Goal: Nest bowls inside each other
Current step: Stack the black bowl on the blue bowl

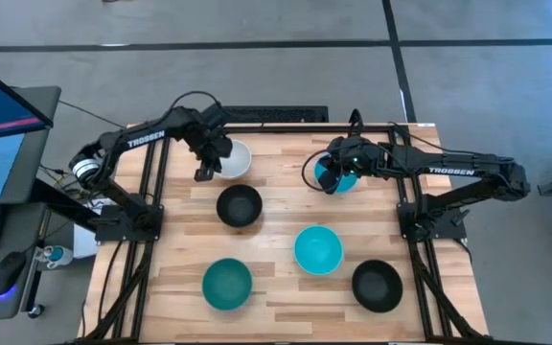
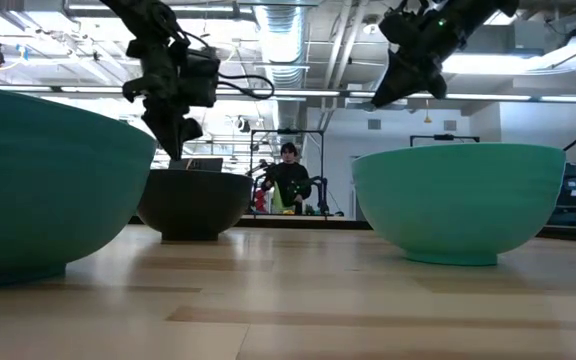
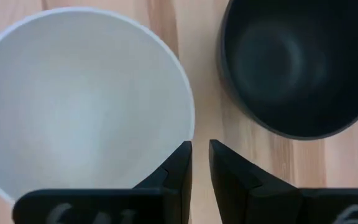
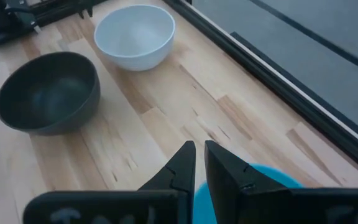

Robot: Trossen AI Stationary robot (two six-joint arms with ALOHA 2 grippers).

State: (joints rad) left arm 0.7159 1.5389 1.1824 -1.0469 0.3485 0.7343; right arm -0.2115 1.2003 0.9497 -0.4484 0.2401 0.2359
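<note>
Six round, smooth-walled bowls sat well apart on the pale wooden slat table (image 1: 276, 297), inside a dark metal frame (image 1: 276, 127). The white bowl (image 1: 234, 159) lay at the far left, with a matte black bowl (image 1: 239, 206) just nearer the front beside it. A bright cyan bowl (image 1: 334, 173) stood at the far right, largely covered from above by the right arm. A second cyan bowl (image 1: 317, 248), a darker teal bowl (image 1: 227, 284) and another black bowl (image 1: 377, 285) filled the front half.

The left gripper (image 3: 200, 163) hung over the white bowl's rim on the side facing the black one, its fingers drawn to a narrow slit with only bare wood showing between them. The right gripper (image 4: 199, 163) hovered over the far cyan bowl's edge, fingers likewise nearly closed, gripping nothing.

Beyond the table, a monitor (image 1: 3, 125), keyboard and mouse (image 1: 6, 273) stood at the left, and a person (image 2: 289, 180) showed far off in the room
</note>
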